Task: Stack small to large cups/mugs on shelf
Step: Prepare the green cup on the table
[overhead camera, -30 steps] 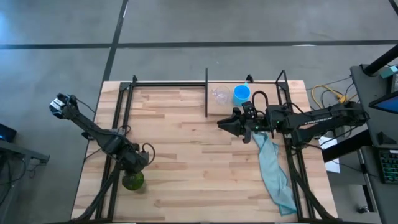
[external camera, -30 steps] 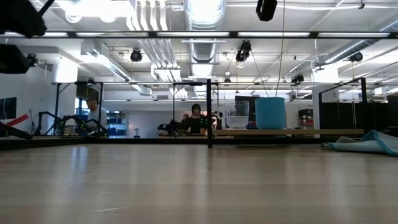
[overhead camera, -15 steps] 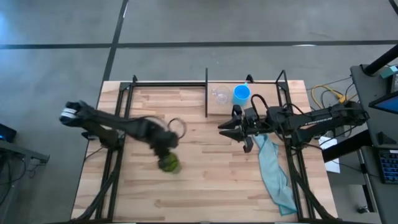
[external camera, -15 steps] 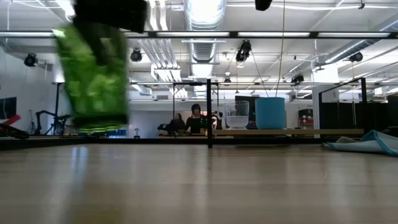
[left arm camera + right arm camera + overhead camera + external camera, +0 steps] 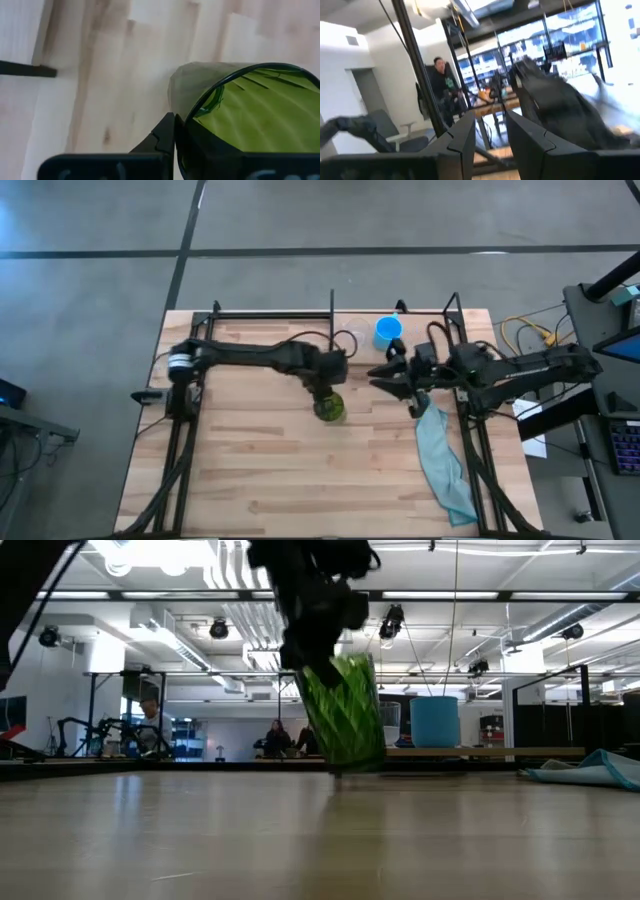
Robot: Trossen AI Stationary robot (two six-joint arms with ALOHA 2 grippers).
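My left gripper [image 5: 325, 383] is over the middle of the table, shut on the dark green cup [image 5: 331, 408], which also shows in the low view [image 5: 346, 716]. The blue mug [image 5: 388, 330] and the clear cup [image 5: 350, 337] stand on their bases on the shelf [image 5: 432, 332], a light board in a black frame at the table's far right. In the low view the green cup half hides the clear cup [image 5: 388, 726], and the blue mug [image 5: 435, 722] stands to its right. My right gripper [image 5: 383, 376] hangs open in front of the shelf, to the right of the green cup, touching nothing. My left gripper holds the green cup by its rim [image 5: 196, 113], coming from above and pointing down. One finger [image 5: 165, 133] lies on the outside of the wall; the other is hidden by the gripper itself. The cup hangs below the fingers, slightly tilted, its base [image 5: 357, 766] just off the table.
A teal cloth [image 5: 442, 462] lies along the table's right side, from beneath my right gripper to the near edge. A black upright post [image 5: 332, 330] marks the shelf's left end. People stand in the room beyond the table [image 5: 441, 80].
My left arm has swung from the table's near left corner across to its middle, toward the shelf, carrying the green cup lifted off the table. My right gripper has shifted a little toward the table's right edge.
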